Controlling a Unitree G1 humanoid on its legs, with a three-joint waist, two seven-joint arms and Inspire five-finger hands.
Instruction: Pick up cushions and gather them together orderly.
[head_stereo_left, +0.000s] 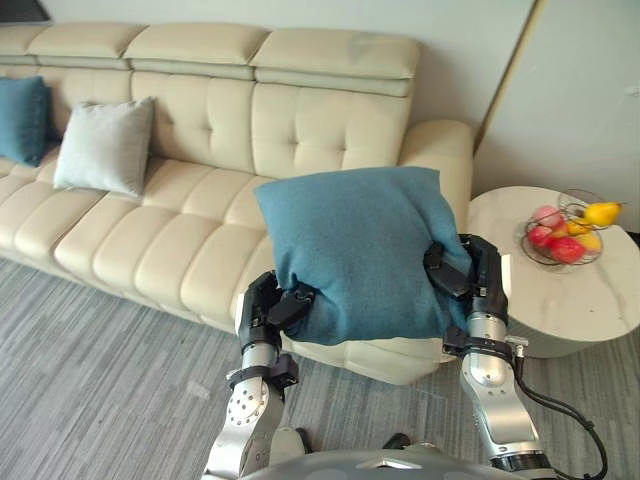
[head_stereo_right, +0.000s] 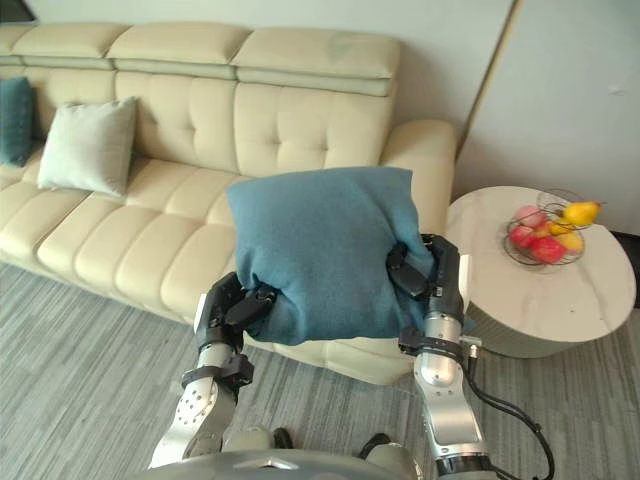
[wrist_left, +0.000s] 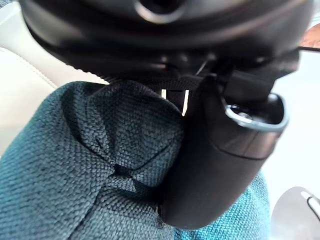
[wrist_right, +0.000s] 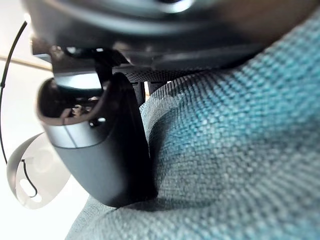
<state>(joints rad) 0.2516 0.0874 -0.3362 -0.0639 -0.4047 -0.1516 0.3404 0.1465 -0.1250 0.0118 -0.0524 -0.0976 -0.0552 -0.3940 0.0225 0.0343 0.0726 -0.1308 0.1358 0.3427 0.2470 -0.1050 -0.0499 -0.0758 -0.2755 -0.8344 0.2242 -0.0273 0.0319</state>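
A large teal cushion (head_stereo_left: 360, 250) hangs in the air in front of the cream sofa (head_stereo_left: 200, 130), held between both hands. My left hand (head_stereo_left: 272, 305) pinches its lower left corner, thumb pressed into the cloth (wrist_left: 120, 165). My right hand (head_stereo_left: 462, 268) grips its right edge, thumb dug into the fabric (wrist_right: 210, 150). Further along the sofa a pale grey cushion (head_stereo_left: 105, 147) leans against the backrest, and another teal cushion (head_stereo_left: 22, 118) stands at the far left end.
A round white side table (head_stereo_left: 590, 300) stands to the right of the sofa, with a wire bowl of fruit (head_stereo_left: 565, 235) on it. Grey striped carpet (head_stereo_left: 90, 380) covers the floor in front.
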